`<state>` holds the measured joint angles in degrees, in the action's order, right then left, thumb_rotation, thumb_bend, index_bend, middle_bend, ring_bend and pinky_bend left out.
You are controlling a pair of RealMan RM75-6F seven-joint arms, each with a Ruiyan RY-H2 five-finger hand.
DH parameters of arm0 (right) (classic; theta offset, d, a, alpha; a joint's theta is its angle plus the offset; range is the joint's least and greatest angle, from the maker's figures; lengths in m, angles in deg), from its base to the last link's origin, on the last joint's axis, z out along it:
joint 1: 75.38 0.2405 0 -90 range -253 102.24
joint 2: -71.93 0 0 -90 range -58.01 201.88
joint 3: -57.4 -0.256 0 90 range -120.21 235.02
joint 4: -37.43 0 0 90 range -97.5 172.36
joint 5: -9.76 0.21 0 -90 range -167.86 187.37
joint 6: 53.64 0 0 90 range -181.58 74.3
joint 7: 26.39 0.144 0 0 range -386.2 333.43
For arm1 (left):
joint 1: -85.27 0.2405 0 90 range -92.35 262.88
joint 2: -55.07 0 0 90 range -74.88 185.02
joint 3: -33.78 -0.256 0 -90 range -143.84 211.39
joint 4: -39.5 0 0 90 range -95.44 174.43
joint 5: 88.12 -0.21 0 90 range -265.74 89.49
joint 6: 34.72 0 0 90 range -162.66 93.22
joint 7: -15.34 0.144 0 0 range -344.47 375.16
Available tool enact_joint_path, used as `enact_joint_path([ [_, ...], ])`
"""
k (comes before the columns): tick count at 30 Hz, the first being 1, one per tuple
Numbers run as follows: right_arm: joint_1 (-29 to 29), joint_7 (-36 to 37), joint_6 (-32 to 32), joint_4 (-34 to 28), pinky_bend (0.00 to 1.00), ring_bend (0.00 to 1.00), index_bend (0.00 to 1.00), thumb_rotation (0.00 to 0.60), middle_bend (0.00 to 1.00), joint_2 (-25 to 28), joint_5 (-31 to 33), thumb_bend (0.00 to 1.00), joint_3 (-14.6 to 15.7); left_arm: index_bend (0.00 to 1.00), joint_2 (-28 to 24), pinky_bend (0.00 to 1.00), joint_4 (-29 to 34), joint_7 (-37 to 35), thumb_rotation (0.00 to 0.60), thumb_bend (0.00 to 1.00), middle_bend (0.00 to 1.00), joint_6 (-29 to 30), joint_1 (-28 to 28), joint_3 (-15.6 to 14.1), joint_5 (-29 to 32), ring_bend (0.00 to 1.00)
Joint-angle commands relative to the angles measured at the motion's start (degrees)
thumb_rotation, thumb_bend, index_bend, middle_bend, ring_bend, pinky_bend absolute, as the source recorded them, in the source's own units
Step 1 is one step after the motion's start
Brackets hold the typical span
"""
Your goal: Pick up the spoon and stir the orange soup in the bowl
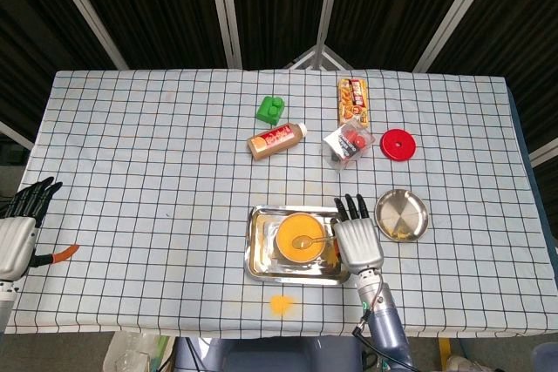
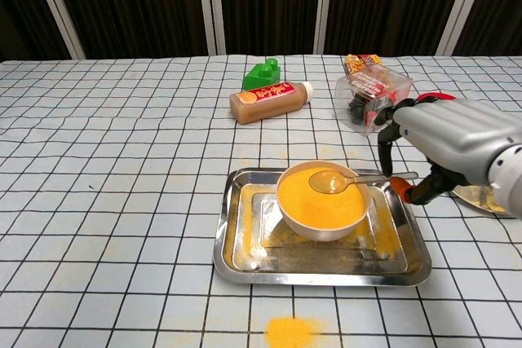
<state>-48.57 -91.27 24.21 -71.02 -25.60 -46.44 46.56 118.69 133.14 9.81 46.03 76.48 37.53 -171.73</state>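
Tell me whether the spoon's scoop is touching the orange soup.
Cannot tell. In the chest view the spoon scoop sits over the orange soup, held by the right hand, but neither view plainly shows contact or a gap.

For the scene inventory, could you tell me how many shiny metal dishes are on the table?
2: a rectangular metal tray at front centre, holding the bowl of orange soup, and a round metal plate just right of it, beyond the right hand. None seems hidden.
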Motion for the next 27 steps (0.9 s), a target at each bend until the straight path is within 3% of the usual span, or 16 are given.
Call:
enact_joint_path([
  [1, 1.9, -2.6, 1.7, 2.8, 0.0, 0.0, 0.6, 0.6, 0.14, -2.6, 0.8, 0.53, 0.4, 0.0, -0.1, 0.0, 0.2, -0.3, 0.6, 0.0, 0.0, -0.2, 0.0, 0.0, 0.1, 0.0],
  [16, 4.8, -5.5, 3.5, 6.7, 0.0, 0.0, 0.59, 0.6, 0.14, -6.1, 5.1, 0.53, -1.1, 0.0, -0.4, 0.0, 0.4, -1.2, 0.6, 0.0, 0.0, -1.0, -0.3, -0.1, 0.5, 0.0],
  [27, 5.6, -5.9, 5.3, 5.0, 0.0, 0.0, 0.47, 0.6, 0.14, -6.2, 3.9, 0.53, 1.1, 0.0, -0.4, 0.0, 0.5, -1.2, 0.6, 0.0, 0.0, -1.7, -0.5, 0.0, 1.2, 0.0],
])
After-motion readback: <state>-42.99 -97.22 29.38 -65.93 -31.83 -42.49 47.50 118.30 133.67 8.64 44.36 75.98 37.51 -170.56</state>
